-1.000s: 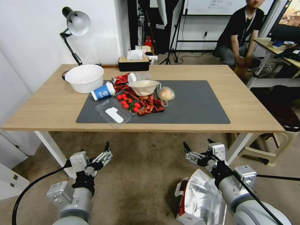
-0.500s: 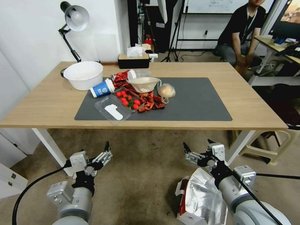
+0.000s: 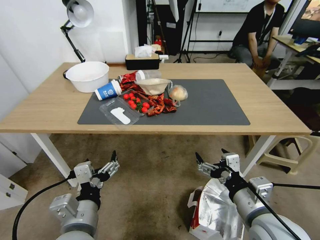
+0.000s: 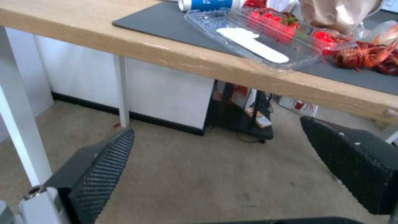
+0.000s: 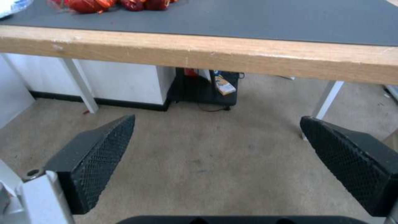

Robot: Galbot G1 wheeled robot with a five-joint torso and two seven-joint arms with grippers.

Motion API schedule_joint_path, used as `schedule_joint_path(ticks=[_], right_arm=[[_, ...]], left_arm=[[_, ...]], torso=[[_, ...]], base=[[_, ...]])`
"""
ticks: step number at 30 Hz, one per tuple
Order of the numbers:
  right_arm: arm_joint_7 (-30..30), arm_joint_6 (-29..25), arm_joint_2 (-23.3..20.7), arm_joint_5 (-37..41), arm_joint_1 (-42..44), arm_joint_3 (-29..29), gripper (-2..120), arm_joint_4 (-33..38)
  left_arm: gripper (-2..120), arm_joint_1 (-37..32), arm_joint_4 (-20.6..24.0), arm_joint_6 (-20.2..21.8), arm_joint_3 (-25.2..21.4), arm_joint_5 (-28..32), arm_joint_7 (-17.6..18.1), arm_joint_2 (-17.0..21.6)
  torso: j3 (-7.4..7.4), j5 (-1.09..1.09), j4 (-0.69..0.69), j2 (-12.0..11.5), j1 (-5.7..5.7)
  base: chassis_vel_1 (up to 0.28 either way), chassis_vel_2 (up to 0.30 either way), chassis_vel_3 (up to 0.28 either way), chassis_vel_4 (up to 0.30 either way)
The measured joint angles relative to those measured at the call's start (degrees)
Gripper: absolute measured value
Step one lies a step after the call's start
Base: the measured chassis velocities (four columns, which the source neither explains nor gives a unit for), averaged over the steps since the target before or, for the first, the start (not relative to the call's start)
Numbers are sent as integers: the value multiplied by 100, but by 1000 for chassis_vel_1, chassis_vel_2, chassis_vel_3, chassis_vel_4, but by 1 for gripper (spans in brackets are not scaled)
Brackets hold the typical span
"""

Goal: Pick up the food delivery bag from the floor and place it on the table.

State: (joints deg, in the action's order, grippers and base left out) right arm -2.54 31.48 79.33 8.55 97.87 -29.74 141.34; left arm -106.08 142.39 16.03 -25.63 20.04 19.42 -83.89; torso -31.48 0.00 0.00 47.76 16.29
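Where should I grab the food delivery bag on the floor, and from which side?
Probably the food delivery bag's white strap handle on its left edge, approached from above with the open right gripper hovering over it. The top gapes open with crinkly foil, a poor hold.

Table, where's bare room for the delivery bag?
The right half of the dark mat is bare, from the bagged bun to the table edge. The mat's left side is crowded with the cup, tray and crayfish.
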Motion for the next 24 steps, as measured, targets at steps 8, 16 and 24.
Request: schedule_joint_path(ticks=[8,16,24], right_arm=[[0,3,-5,-2,22,-2,100,16],[0,3,-5,-13,56,2,100,28],[-8,4,-2,-45,81,16,100,29]], left_arm=[[100,-22,19,-4,-3,-7,0,-3],[100,-53,30,-26,9,-31,0,-19],[100,-67,30,-39,31,-71,-1,-27]], torso=[[98,0,0,-173,-76],[209,0,0,-362,-153],[329,0,0,-560,-231]], base=[[0,0,0,0],[0,0,0,0],[0,0,0,0]])
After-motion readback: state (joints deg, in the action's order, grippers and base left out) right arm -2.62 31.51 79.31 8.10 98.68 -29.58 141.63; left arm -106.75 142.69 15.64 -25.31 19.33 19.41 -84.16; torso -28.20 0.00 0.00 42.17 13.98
